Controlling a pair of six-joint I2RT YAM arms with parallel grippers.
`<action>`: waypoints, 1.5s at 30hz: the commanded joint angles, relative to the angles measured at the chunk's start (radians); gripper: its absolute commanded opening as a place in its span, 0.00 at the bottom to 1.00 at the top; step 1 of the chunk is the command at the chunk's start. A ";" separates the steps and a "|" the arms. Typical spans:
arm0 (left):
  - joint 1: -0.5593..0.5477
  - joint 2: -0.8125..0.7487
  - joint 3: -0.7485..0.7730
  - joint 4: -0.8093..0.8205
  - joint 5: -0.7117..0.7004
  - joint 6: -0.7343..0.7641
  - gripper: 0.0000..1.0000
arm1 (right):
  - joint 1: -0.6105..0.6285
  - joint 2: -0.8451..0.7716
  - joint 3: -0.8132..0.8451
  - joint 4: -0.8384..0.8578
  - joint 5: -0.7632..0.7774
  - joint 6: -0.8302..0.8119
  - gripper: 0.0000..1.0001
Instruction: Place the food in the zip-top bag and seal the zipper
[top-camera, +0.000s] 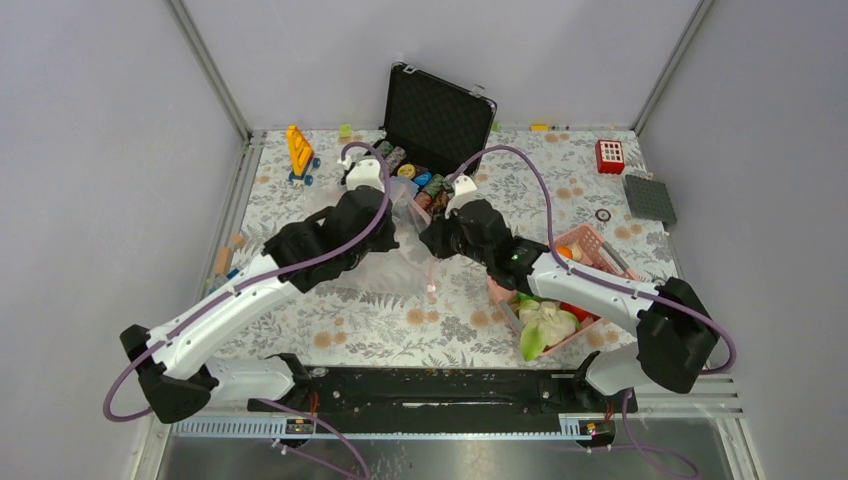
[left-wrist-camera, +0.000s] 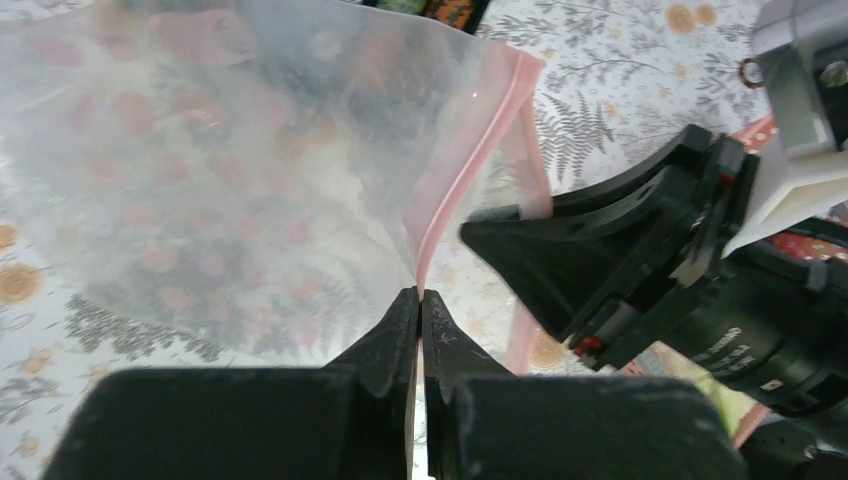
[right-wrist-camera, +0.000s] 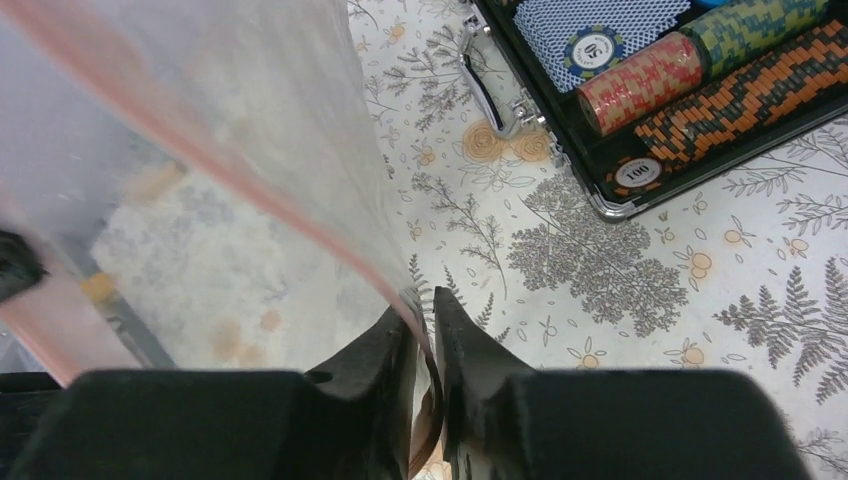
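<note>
The clear zip-top bag (top-camera: 408, 205) hangs between my two grippers above the middle of the table. My left gripper (left-wrist-camera: 420, 296) is shut on the pink zipper (left-wrist-camera: 470, 170) at one side of the bag's mouth. My right gripper (right-wrist-camera: 428, 302) is pinched on the zipper (right-wrist-camera: 250, 190) on the opposite lip, the strip running between its fingers (left-wrist-camera: 560, 250). In the top view the two grippers face each other, left (top-camera: 390, 232) and right (top-camera: 432, 240). The food lies in the pink basket (top-camera: 592, 240): white-green leafy pieces (top-camera: 545, 322), a red fruit (top-camera: 578, 312), something orange (top-camera: 566, 252). I see no food in the bag.
An open black case (top-camera: 438, 105) with striped poker chips (right-wrist-camera: 700, 90) stands just behind the bag. A yellow toy (top-camera: 300, 150) is at the back left; a red block (top-camera: 609, 156) and a grey plate (top-camera: 650, 198) are at the back right. Walls close in three sides.
</note>
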 joint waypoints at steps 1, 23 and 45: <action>0.011 -0.053 0.002 -0.112 -0.144 -0.009 0.00 | -0.013 -0.022 0.057 -0.081 0.040 0.032 0.12; 0.030 -0.064 -0.104 0.178 0.234 0.033 0.99 | -0.017 -0.072 0.190 -0.377 -0.084 0.276 0.00; 0.023 0.107 -0.071 0.030 0.080 -0.111 0.98 | -0.018 -0.099 0.160 -0.316 -0.084 0.322 0.00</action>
